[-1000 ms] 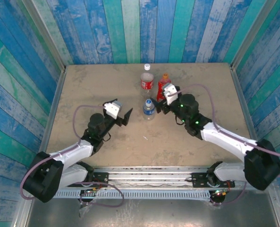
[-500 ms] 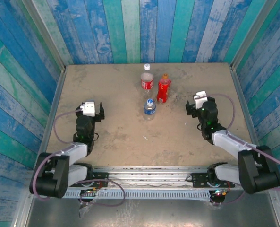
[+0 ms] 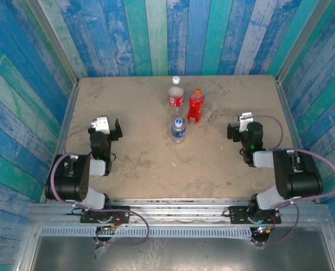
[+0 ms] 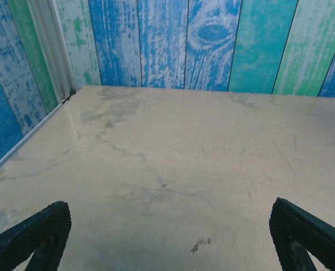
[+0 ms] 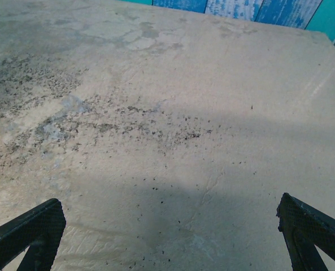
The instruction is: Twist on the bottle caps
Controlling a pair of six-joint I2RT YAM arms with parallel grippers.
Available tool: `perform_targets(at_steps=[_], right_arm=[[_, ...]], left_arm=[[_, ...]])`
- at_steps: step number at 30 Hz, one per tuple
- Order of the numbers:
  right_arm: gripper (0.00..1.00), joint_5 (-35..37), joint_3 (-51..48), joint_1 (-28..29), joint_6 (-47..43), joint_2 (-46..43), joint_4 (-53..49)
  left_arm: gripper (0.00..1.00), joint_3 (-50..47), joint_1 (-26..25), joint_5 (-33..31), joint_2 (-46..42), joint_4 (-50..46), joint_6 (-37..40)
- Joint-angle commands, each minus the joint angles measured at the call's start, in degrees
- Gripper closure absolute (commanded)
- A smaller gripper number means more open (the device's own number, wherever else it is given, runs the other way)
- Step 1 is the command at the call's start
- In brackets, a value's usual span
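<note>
Looks finished: caps (image 3: 176,79) sitting on all 3 bottles (image 3: 178,129) upright on counter (image 3: 144,164), hence L gripper (image 3: 115,129) & R gripper (image 3: 233,132) parked apart, spread wide, empty.

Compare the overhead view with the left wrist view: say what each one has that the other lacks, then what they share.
The overhead view has three standing bottles, each capped: a clear bottle with a red label, a red bottle and a short bottle with a blue label. It also has a white scrap and the right gripper.
The left wrist view has fine cracks and a dark smudge on the tabletop.
Both have the left gripper, open, the tan table and the blue-green plank wall.
</note>
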Motion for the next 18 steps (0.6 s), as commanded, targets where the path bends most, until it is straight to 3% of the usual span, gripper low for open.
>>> perform_targets(at_steps=[1, 18], right_arm=[[0.00, -1.66, 0.95, -0.47, 1.12, -0.10, 2.37], [0.00, -1.92, 1.19, -0.42, 0.91, -0.09, 1.92]], left_arm=[[0.06, 0.73, 0.25, 1.09, 1.31, -0.77, -0.41], [0.06, 1.04, 0.22, 2.68, 1.32, -1.64, 0.28]])
